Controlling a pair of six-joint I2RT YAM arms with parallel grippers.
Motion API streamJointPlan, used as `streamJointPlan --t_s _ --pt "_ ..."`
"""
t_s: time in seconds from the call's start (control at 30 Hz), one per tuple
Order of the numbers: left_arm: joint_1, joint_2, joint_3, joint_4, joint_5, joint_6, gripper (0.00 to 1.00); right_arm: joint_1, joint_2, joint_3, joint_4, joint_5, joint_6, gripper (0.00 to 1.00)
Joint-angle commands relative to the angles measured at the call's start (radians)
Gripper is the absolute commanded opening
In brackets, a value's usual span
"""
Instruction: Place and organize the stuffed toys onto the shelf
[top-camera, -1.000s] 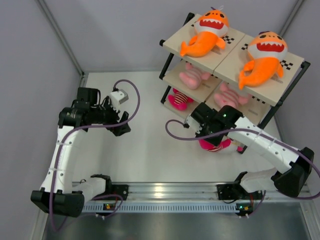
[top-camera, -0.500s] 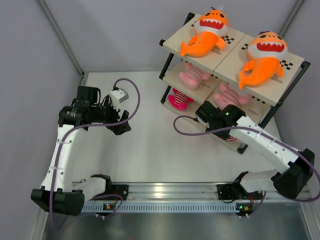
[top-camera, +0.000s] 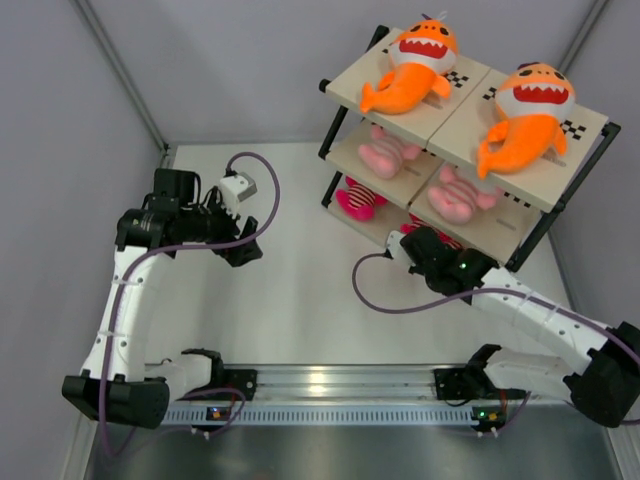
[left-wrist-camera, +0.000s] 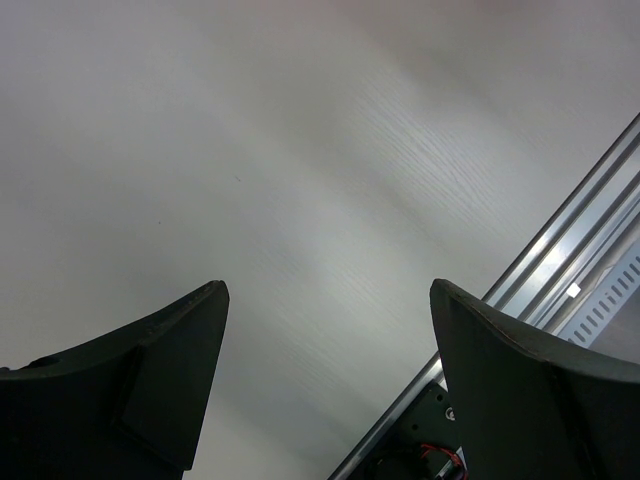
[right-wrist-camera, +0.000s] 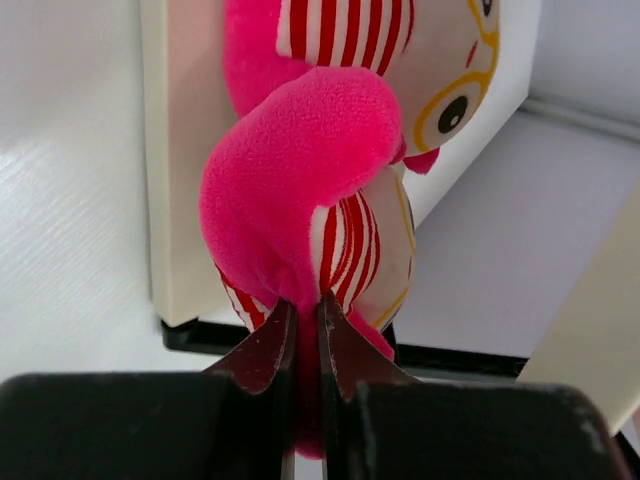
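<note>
At the desk's (top-camera: 300, 310) far right corner stands the shelf (top-camera: 452, 104). The right pincer (right-wrist-camera: 300, 312) reaches to its bottom tier, clamped shut on a pink fold of a striped doll (right-wrist-camera: 335, 215). That thin pinch probably lets the doll be slid in beside its twin (top-camera: 358, 198), matching the paired sharks (top-camera: 412, 62) on top and the pink dolls (top-camera: 388, 152) in the middle. Near the left edge, the left pincer (left-wrist-camera: 327, 292) hangs wide open over the desk, holding nothing, likely kept out of the way. Only the right wrist view shows the grip and the doll lying across the board's rim. From above, the upper boards largely hide it.
</note>
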Motion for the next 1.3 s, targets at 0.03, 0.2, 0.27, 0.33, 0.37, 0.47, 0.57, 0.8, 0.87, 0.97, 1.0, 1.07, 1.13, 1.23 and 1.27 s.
streamJointPlan --t_s 0.03,0.2,0.27,0.33,0.37,0.47,0.57,0.8,0.87,0.97,1.0,1.07,1.13,1.23,1.27 --pt "0.001 -0.013 0.027 -0.002 0.028 0.003 0.88 -0.011 -0.135 -0.114 0.346 -0.052 -0.196 0.0" --pt "0.001 -0.002 0.036 -0.001 0.031 -0.002 0.88 -0.057 -0.205 -0.209 0.429 -0.178 -0.262 0.0" --pt "0.001 -0.003 0.037 -0.002 0.028 0.0 0.88 -0.074 -0.202 -0.211 0.368 -0.19 -0.254 0.01" --pt "0.001 -0.011 0.036 -0.001 0.029 0.004 0.88 -0.094 -0.203 -0.214 0.321 -0.238 -0.254 0.04" --pt "0.001 -0.016 0.033 -0.002 0.028 0.006 0.88 -0.104 -0.211 -0.221 0.299 -0.254 -0.263 0.07" --pt "0.001 -0.016 0.03 -0.001 0.032 0.007 0.88 -0.126 -0.226 -0.266 0.303 -0.248 -0.309 0.11" --pt "0.001 -0.016 0.031 -0.001 0.028 0.007 0.88 -0.158 -0.203 -0.293 0.261 -0.219 -0.348 0.14" --pt "0.001 -0.028 0.024 -0.001 0.032 0.01 0.88 -0.198 -0.2 -0.347 0.302 -0.161 -0.379 0.61" --pt "0.001 -0.026 0.022 -0.001 0.028 0.013 0.88 -0.2 -0.196 -0.343 0.31 -0.124 -0.38 0.65" --pt "0.001 -0.029 0.017 -0.002 0.019 0.016 0.88 -0.198 -0.191 -0.289 0.278 -0.116 -0.36 0.66" --pt "0.001 -0.032 0.014 -0.001 0.017 0.019 0.88 -0.193 -0.2 -0.274 0.262 -0.12 -0.346 0.67" --pt "0.001 -0.039 0.007 -0.001 0.017 0.024 0.88 -0.169 -0.215 -0.236 0.221 -0.13 -0.311 0.69" --pt "0.001 -0.042 0.001 -0.001 0.013 0.026 0.88 -0.137 -0.238 -0.214 0.196 -0.126 -0.285 0.8" --pt "0.001 -0.04 -0.015 -0.001 0.011 0.026 0.88 -0.053 -0.246 -0.166 0.124 -0.11 -0.235 0.9" --pt "0.001 -0.04 -0.021 -0.002 0.006 0.024 0.88 -0.002 -0.246 -0.142 0.095 -0.109 -0.221 0.9"
